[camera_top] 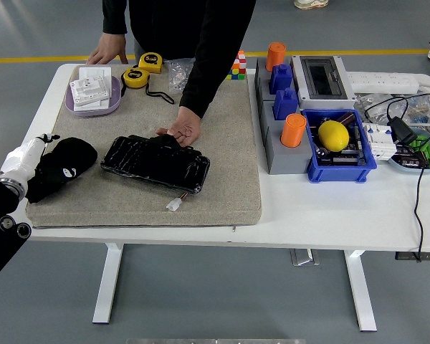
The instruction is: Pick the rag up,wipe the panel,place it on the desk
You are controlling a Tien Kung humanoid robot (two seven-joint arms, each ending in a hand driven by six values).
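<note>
The black rag (pixel 68 163) lies bunched at the left end of the grey mat (pixel 222 172). My left hand (pixel 30 159), white at the wrist, meets the rag's left side at the table's left edge; its grip is hidden against the black cloth. The black panel (pixel 154 165) lies flat mid-mat, with a small white connector (pixel 174 205) at its front. A person's hand (pixel 183 131) presses on the panel's far edge. The right arm is out of view.
The person's other hand (pixel 106 54) rests at the table's far edge beside a purple tray (pixel 113 106) of cards. Two yellow tape measures (pixel 136 77) lie on the far part of the mat. To the right stand a grey rack (pixel 276 154) with orange cups, a blue bin (pixel 337 170) holding a lemon, and cables (pixel 419 186).
</note>
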